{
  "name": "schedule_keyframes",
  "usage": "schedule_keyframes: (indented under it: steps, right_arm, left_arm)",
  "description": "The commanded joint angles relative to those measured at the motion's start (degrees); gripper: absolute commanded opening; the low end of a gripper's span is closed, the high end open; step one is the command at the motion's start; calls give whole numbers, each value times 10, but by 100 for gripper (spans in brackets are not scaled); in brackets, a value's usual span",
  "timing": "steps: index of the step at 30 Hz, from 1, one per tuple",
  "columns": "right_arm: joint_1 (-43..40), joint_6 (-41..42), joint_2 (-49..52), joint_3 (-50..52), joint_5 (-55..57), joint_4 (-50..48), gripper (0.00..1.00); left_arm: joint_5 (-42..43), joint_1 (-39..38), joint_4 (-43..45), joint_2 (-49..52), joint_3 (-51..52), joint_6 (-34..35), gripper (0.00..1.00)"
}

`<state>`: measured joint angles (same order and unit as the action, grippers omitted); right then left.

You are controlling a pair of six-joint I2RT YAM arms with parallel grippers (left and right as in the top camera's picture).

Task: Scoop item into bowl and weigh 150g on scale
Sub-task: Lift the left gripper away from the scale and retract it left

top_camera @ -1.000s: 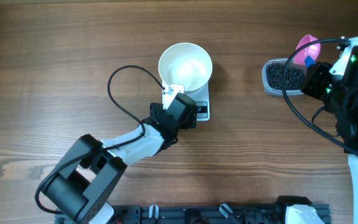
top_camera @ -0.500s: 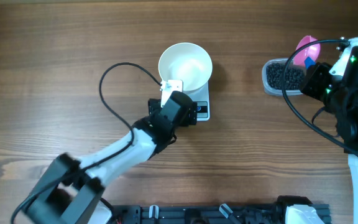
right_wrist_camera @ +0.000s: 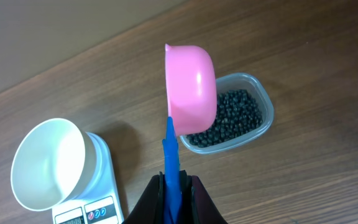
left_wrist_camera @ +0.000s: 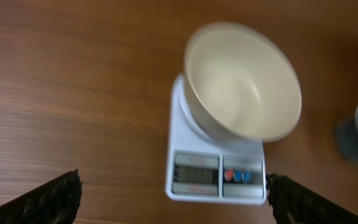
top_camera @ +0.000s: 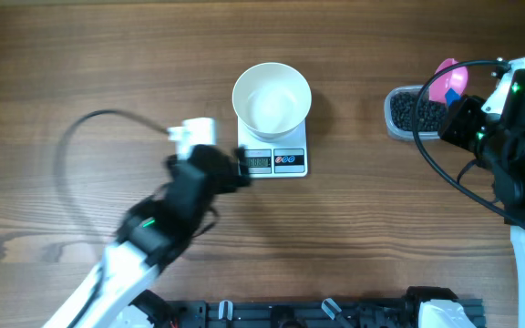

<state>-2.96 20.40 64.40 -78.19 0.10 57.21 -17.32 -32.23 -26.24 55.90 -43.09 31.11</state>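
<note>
As your overhead view shows it, bowl [top_camera: 272, 98]: round, white, sits on top of the scale [top_camera: 276, 162] and covers its back part.
Scale front: the display and small round buttons show in front of the bowl's rim; digits too blurred for you to read.
Item: black beads [top_camera: 416, 111] heaped in the clear tub [top_camera: 392, 117], which stands well to the right of the scale on the wooden table [top_camera: 80, 73].
Your left gripper [left_wrist_camera: 173, 183]: fingers spread wide, holding nothing. In its wrist view the scale front lies between them. In the overhead it is motion-blurred, just left of the scale.
Your right gripper [right_wrist_camera: 174, 186]: clamped tight on the blue handle [right_wrist_camera: 169, 149] of the pink scoop [right_wrist_camera: 191, 81].
Scoop: held up over the tub's far end, the back of its cup toward the wrist camera; you cannot tell what is in it.
Arms: well apart, left one by the scale, right one by the tub.
</note>
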Motion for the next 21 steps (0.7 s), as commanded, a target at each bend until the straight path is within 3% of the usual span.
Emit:
schedule_keyframes:
  steps: [1, 9, 21]
  right_arm:
    - [-1, -9, -1, -5, 11, 0, 4]
    - [-1, -9, -1, -5, 10, 1, 4]
    - [-1, -12, -1, -5, 10, 14, 4]
  left_arm:
    - [-5, 87, -49, -100, 1, 28, 100]
    - [-5, 230, -150, -187, 1, 28, 100]
    - [-5, 243, -183, -183, 1, 28, 100]
